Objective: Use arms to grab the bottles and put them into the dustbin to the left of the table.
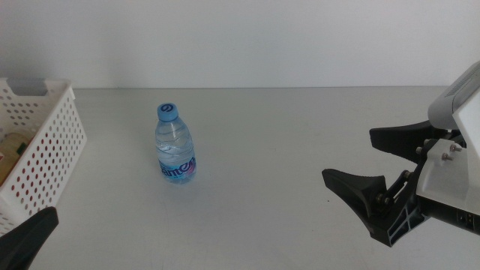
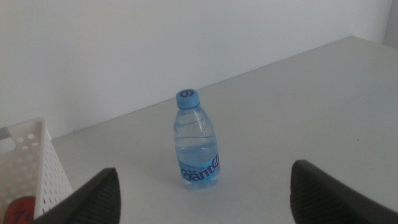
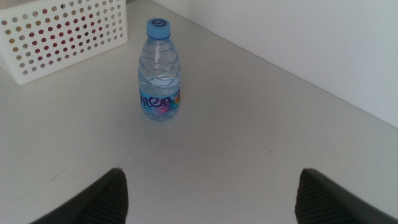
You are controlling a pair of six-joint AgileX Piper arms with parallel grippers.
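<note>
So there's one small clear water bottle with a blue cap and blue label, standing upright on the light-grey table. The white perforated dustbin sits well off to its left, something red showing through the holes.

The bottle is clear, glossy plastic with a smooth blue cap and a shiny printed label. The dustbin at the table's left edge is white moulded plastic, its walls perforated. The table is matt, smooth light grey. The right claw looks like matt black plastic.
</note>
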